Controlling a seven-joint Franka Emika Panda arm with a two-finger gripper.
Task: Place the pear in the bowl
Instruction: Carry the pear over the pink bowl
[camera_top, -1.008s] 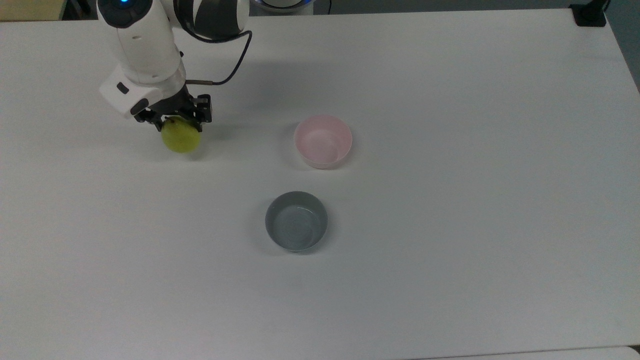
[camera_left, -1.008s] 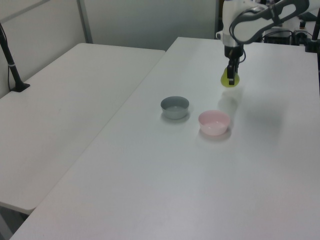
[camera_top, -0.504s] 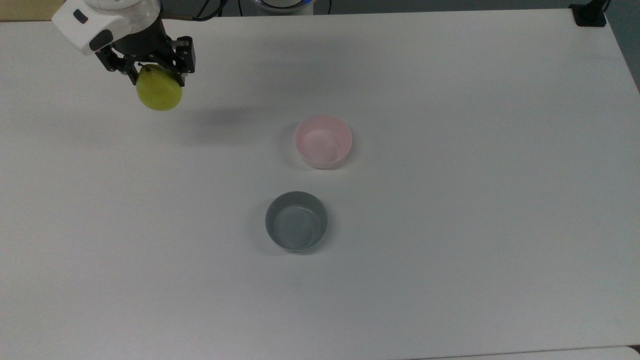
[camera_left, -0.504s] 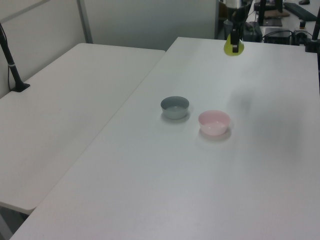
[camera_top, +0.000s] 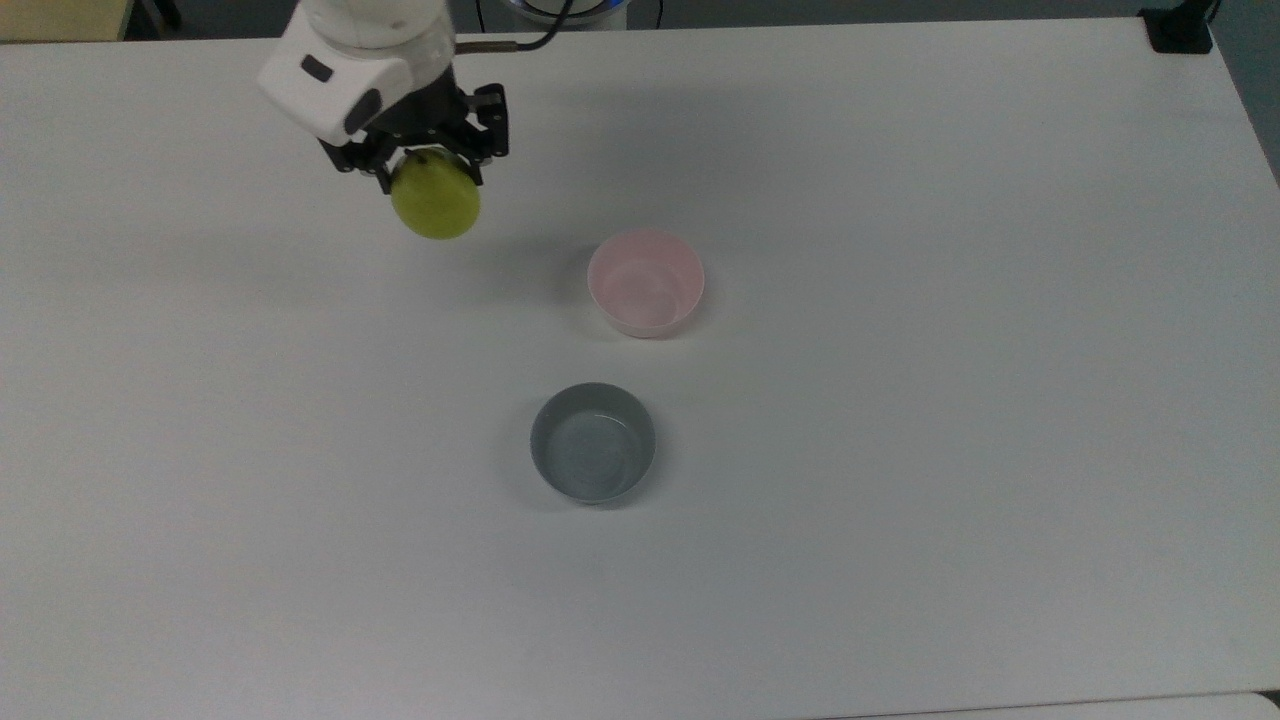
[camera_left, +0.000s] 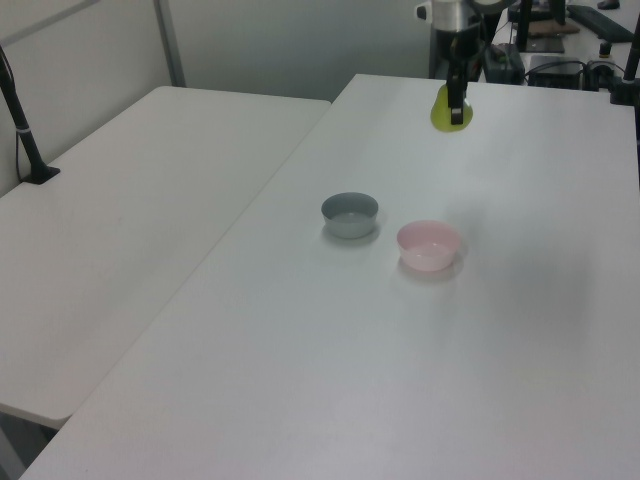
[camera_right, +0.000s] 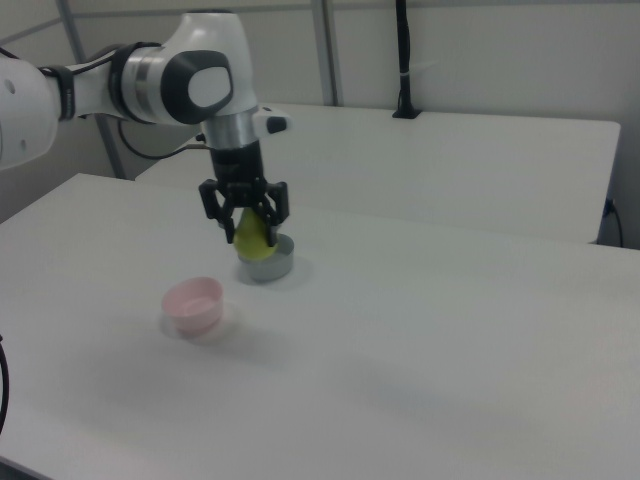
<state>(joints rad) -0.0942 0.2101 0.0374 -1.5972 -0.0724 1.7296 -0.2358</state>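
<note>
Overhead, one white robot arm with a black two-finger gripper (camera_top: 428, 170) hangs above the white worktop (camera_top: 900, 450), fingers (camera_right: 272, 203) clamped on one small round yellow-green pear (camera_top: 435, 203). Pear held clear of the surface, off to the top view's left of one small round pale pink bowl (camera_top: 646, 281). One grey bowl of like size (camera_top: 593, 442) sits near the pink one, apart from it. Two bowls total, both empty.

White arm (camera_right: 60, 95) with dark grey joint bands, black cable, black fingers (camera_top: 487, 125).
</note>
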